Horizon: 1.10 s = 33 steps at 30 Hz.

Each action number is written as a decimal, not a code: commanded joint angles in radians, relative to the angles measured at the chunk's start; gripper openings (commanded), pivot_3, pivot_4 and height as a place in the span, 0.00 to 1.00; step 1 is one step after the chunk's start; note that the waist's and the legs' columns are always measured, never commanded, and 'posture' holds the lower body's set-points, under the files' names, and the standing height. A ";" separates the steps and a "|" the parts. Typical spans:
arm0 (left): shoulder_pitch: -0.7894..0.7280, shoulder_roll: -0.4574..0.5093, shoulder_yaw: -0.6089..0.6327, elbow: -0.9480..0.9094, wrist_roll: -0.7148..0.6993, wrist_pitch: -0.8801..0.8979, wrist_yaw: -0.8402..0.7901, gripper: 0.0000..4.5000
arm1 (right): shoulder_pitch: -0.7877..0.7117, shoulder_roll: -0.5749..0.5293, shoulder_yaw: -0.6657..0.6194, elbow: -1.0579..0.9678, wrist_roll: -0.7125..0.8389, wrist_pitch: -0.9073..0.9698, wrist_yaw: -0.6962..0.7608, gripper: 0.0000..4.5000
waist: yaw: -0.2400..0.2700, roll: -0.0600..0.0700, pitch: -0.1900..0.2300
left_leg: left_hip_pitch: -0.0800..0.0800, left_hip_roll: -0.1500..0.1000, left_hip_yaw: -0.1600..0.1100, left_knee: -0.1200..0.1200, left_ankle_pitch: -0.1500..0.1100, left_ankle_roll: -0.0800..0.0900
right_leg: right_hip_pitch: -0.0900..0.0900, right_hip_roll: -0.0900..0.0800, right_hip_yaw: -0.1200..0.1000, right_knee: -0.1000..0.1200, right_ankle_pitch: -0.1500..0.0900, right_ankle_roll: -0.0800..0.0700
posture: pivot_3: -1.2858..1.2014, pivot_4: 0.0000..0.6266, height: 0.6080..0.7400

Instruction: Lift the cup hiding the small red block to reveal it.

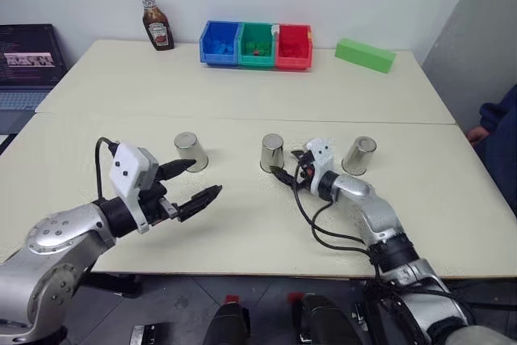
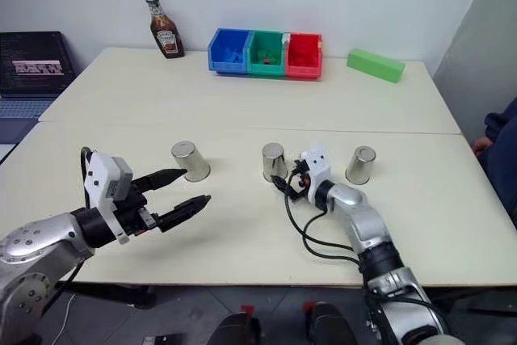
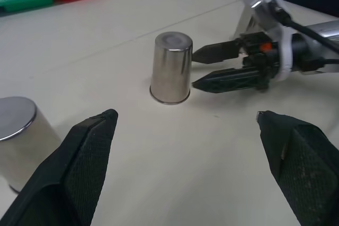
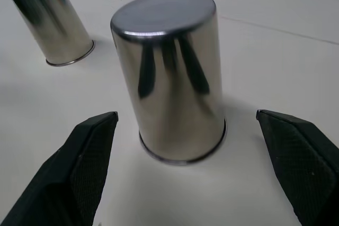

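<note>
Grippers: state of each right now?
Left gripper: open, holding nothing.
Right gripper: open, fingertips beside the middle cup, not gripping it.

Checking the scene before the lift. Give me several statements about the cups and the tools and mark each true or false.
1. Three silver cups stand mouth down on the table: the left cup, the middle cup and the right cup. True.
2. The right tool is shut on the middle cup. False: its fingers are open, with the tips beside the cup and no grip.
3. The left tool is open and holds nothing. True.
4. The small red block lies in plain sight on the table. False: all three cups are down and no such block can be seen.
5. The ketchup bottle stands between two of the cups. False: it stands at the far edge, left of the storage bins.
</note>
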 commanded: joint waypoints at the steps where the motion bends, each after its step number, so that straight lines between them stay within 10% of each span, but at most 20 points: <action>1: 0.007 -0.011 0.004 -0.030 0.022 -0.045 0.017 1.00 | -0.050 0.028 -0.018 0.080 -0.038 -0.089 0.017 0.99 | 0.000 0.000 0.000 | 0.000 0.000 0.000 0.000 0.000 0.000 | 0.000 0.000 0.000 0.000 0.000 0.000 | 0.52 0.24 1.00; 17: -0.004 -0.005 -0.029 -0.015 0.047 -0.066 0.027 1.00 | -0.181 0.117 -0.074 0.340 -0.085 -0.252 0.048 0.99 | -0.004 0.000 0.000 | 0.001 0.001 0.000 0.000 0.000 0.000 | 0.000 0.001 0.000 0.001 0.000 -0.001 | 0.52 0.24 1.00; 25: -0.013 -0.001 -0.042 0.001 0.055 -0.074 0.012 1.00 | -0.175 0.113 -0.091 0.312 -0.096 -0.279 0.065 0.64 | -0.004 0.001 0.000 | 0.000 0.001 0.000 0.000 0.000 0.000 | 0.000 0.000 -0.001 0.001 0.000 -0.001 | 0.52 0.24 1.00; 33: -0.019 -0.006 -0.057 0.007 0.067 -0.079 -0.002 1.00 | -0.132 0.073 -0.107 0.035 -0.081 -0.141 0.052 0.61 | -0.002 0.001 0.001 | 0.000 0.001 -0.001 0.000 0.000 0.000 | 0.000 0.000 -0.001 0.001 0.000 -0.001 | 0.52 0.24 1.00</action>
